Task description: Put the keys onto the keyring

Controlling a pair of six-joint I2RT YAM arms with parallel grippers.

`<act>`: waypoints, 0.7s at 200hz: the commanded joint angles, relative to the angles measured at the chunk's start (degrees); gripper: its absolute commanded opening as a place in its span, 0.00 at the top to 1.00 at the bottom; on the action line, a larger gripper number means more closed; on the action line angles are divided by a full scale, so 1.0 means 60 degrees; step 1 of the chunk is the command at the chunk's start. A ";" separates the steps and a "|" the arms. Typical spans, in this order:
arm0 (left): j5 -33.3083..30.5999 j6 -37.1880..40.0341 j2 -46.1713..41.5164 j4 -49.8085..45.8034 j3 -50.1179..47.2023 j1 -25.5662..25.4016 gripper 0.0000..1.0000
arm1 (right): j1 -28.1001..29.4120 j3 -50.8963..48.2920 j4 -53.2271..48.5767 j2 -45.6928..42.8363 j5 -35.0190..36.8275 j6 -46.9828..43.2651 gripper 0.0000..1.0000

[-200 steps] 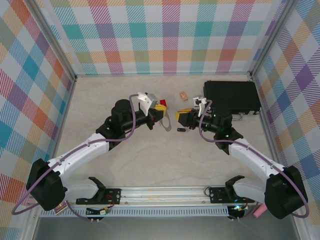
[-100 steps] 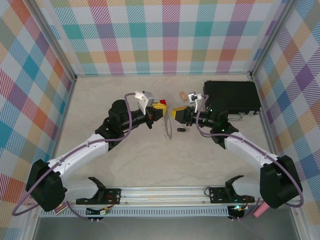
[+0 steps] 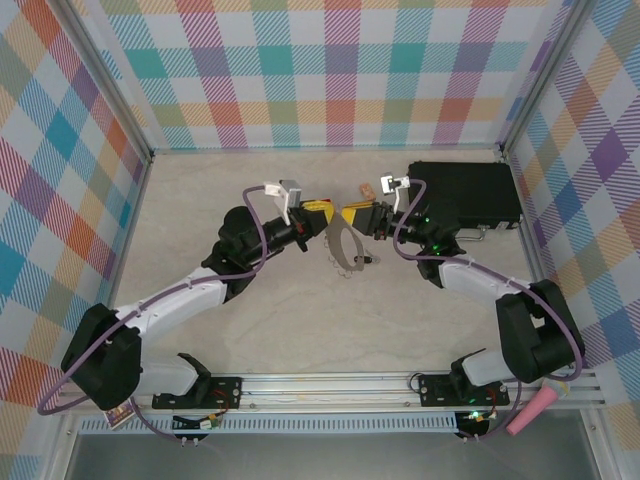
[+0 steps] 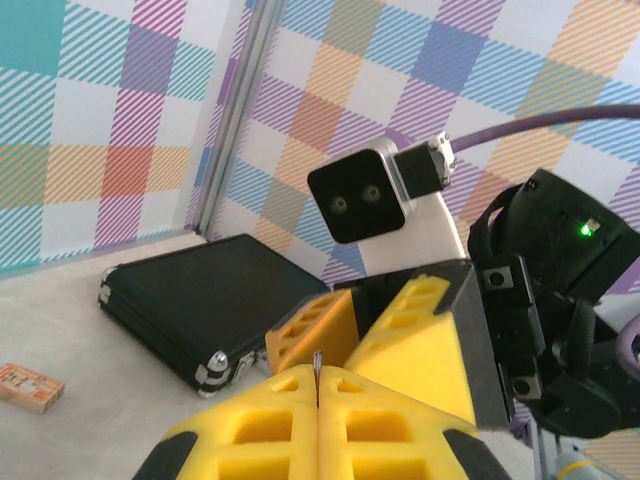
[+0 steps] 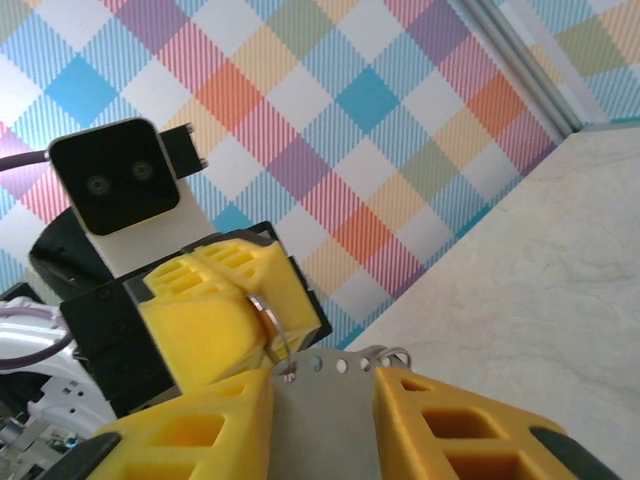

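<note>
The grey keyring [image 3: 343, 250] hangs from my left gripper [image 3: 318, 212], its flat face toward the top camera. In the left wrist view my left gripper [image 4: 317, 385] is shut, with a thin metal edge pinched between its yellow fingers. In the right wrist view those fingers [image 5: 215, 290] hold a wire loop [image 5: 268, 312] at the rim of the keyring [image 5: 335, 420]. My right gripper [image 3: 352, 218] faces the left one, tip to tip. Its jaws [image 5: 325, 385] stand open with the grey plate between them. The tiny black-headed key [image 3: 368, 260] lies on the table by the ring's lower right edge.
A black case [image 3: 462, 193] lies at the back right, also seen as a black case [image 4: 195, 300] behind the grippers. A small tan block [image 3: 367, 189] sits near the back, left of the case. Plaid walls enclose the table on three sides.
Both grippers have moved toward the back and risen slightly. The ring has risen and turned from edge-on to face-on.
</note>
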 commanded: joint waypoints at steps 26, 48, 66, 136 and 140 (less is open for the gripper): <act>0.0245 -0.0691 0.0229 0.1766 0.0122 0.0066 1.00 | 0.0011 0.0254 0.1050 -0.0250 -0.0461 0.0300 0.69; 0.0425 -0.0893 0.0351 0.1974 0.0188 0.0058 1.00 | 0.0033 0.0314 0.0828 -0.0296 -0.0503 0.0163 0.71; 0.0672 -0.1024 0.0463 0.1968 0.0321 0.0066 1.00 | 0.0062 0.0369 0.0790 -0.0296 -0.0491 0.0081 0.72; 0.1016 -0.1217 0.0469 0.1967 0.0373 0.0068 1.00 | 0.0224 0.0610 -0.0036 -0.0502 -0.0399 -0.0602 0.77; 0.1020 -0.1220 0.0476 0.1968 0.0376 0.0055 1.00 | 0.0223 0.0609 -0.0021 -0.0501 -0.0402 -0.0598 0.78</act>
